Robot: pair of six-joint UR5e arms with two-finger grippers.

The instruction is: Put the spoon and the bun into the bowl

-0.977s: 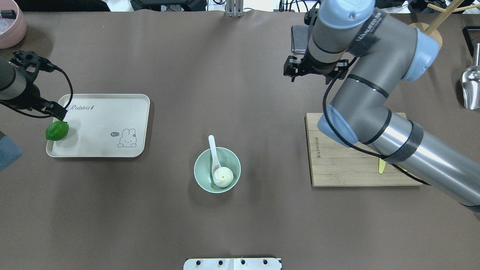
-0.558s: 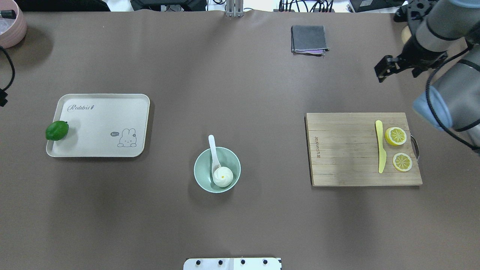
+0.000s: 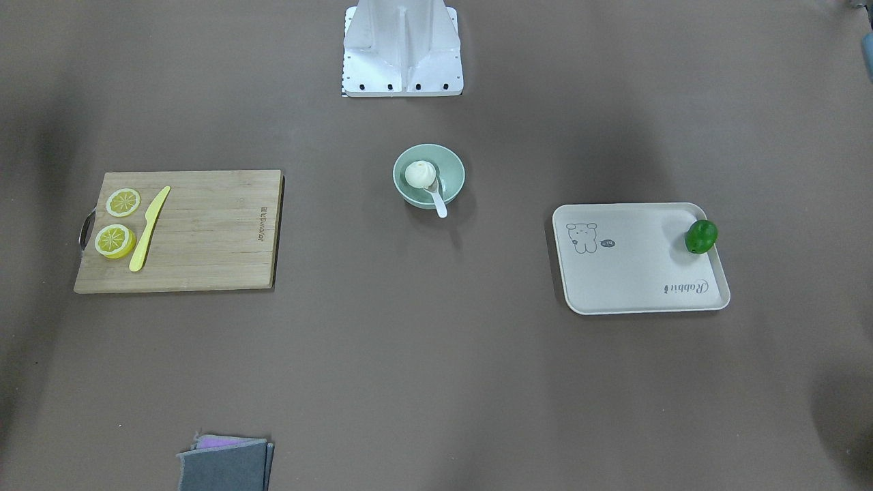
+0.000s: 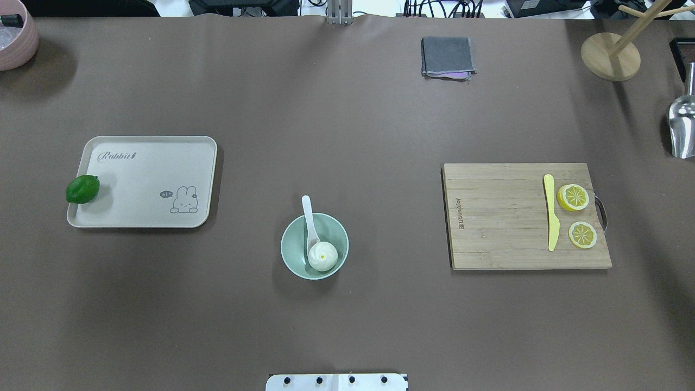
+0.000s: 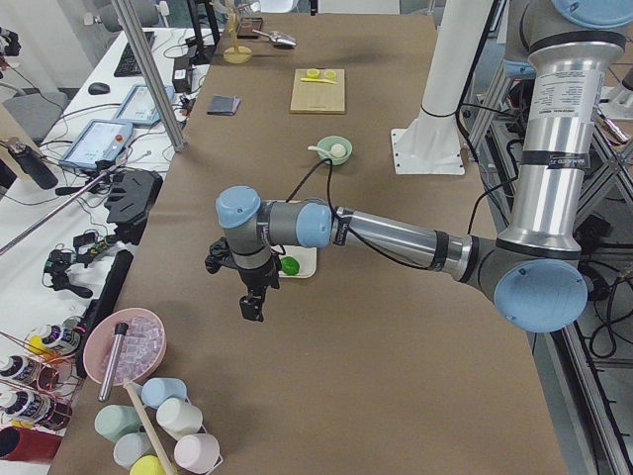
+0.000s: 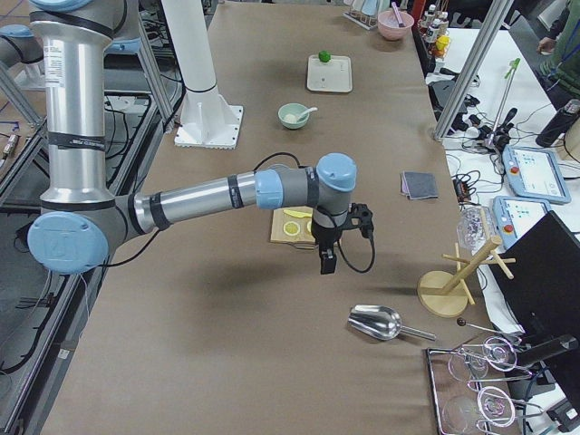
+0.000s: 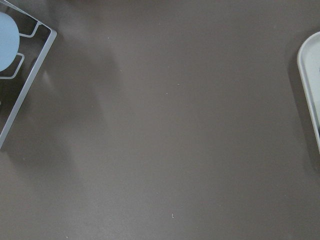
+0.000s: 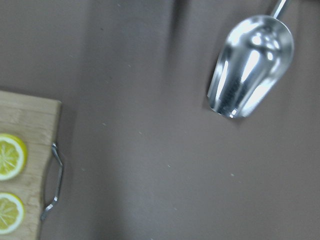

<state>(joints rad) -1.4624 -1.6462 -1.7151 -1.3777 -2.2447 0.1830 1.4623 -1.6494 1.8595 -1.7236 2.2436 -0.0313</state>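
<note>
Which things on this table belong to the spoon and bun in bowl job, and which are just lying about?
Belong to the job: spoon, bun, bowl. The spoon and bun are already in the bowl.

Just lying about: tray, lime, cutting board, yellow knife, lemon slices, grey cloth, metal scoop, wooden stand.

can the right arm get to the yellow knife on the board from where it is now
Probably yes: the right gripper hangs just off the board, and the knife lies uncovered beside the lemon slices.
</note>
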